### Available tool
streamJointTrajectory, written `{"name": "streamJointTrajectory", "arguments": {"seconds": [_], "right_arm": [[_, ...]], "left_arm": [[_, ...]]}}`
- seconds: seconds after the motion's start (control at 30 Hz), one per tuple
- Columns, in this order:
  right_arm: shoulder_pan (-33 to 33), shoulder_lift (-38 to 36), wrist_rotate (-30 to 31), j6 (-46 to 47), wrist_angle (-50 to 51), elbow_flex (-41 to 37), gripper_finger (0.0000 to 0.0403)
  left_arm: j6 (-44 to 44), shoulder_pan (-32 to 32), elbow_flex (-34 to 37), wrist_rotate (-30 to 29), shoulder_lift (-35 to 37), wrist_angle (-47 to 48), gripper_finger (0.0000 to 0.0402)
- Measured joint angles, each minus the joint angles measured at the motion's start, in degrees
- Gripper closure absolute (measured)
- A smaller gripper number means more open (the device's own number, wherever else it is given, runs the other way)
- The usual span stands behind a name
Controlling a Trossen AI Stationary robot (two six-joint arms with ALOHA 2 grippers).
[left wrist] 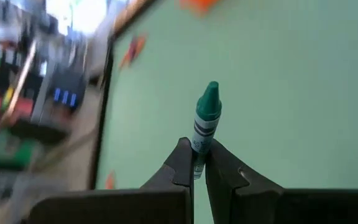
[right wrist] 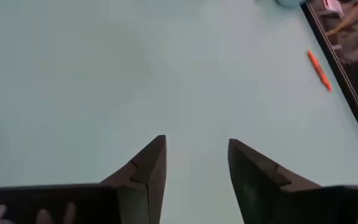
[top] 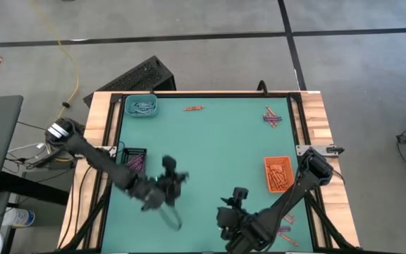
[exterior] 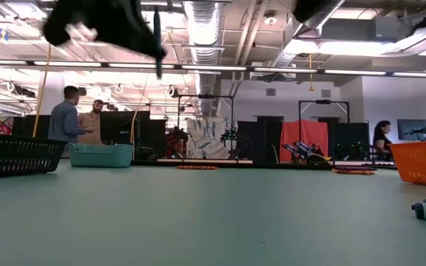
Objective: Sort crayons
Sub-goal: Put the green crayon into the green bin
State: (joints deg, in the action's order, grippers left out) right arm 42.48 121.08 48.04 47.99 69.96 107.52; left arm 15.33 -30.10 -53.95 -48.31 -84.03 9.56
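- Left gripper (left wrist: 199,163): held above the mat (top: 210,152) at about 9 o'clock from its centre; fingers pressed on a green crayon (left wrist: 206,118), which is pinched at its lower end with the tip pointing away from the wrist.
- Right gripper (right wrist: 196,163): placed over the mat's near edge at about 6 o'clock; fingers spread, with nothing seen between them.
- Teal tray (top: 142,106): set in the mat's corner at 10 o'clock; pale sticks are seen inside.
- Black tray (top: 134,158): set at the 9 o'clock edge; purple crayons (top: 137,163) are held in it.
- Orange tray (top: 278,173): set at 3 o'clock; orange crayons (top: 280,177) are held in it.
- Loose orange crayons (top: 193,108): laid at 12 o'clock near the far edge.
- Loose mixed crayons (top: 271,117): heaped at 2 o'clock, purple and orange together.
- Further crayons (top: 285,224): scattered at 5 o'clock, beside the right arm.
- Two people (exterior: 78,118): seen standing in the room beyond the table in the low view.
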Motion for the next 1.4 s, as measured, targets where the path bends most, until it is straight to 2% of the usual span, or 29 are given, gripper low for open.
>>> {"name": "streamJointTrajectory", "arguments": {"seconds": [0.13, 0.3, 0.5, 0.7, 0.8, 0.93, 1.23, 1.4], "right_arm": [[0.34, -0.02, -0.03, 4.21, 3.52, -2.07, 0.0242], [0.96, -0.02, -0.1, 8.91, 6.86, -5.47, 0.0248], [1.61, 0.02, -0.12, 14.29, 11.28, -7.65, 0.0253], [2.82, 0.0, -0.12, 18.36, 14.89, -7.62, 0.0259], [3.53, -0.02, -0.38, 20.99, 16.28, -7.62, 0.0262], [4.74, -0.02, -1.16, 25.19, 18.89, -7.6, 0.0262], [7.75, -0.02, -5.08, 31.75, 20.05, -7.56, 0.0262], [9.29, -0.02, -9.2, 34.75, 20.03, -7.52, 0.0262]], "left_arm": [[-1.52, 9.09, 0.0, 2.06, 5.22, 16.08, 0.0401], [1.7, 22.78, 0.01, 7.19, 10.02, 28.48, 0.0401], [11.07, 39.98, 0.02, 15.91, 13.86, 32.15, 0.0401], [18.61, 57.7, 0.02, 25.01, 12.99, 35.06, 0.0401], [22.35, 64.54, 0.04, 26.94, 12.38, 34.88, 0.0401], [27.19, 70.65, 0.04, 27.2, 10.97, 33.65, 0.0401], [33.69, 77.52, 0.04, 27.49, 1.59, 30.5, 0.0401], [36.26, 79.03, 0.04, 23.51, -3.58, 26.58, 0.0382]]}}
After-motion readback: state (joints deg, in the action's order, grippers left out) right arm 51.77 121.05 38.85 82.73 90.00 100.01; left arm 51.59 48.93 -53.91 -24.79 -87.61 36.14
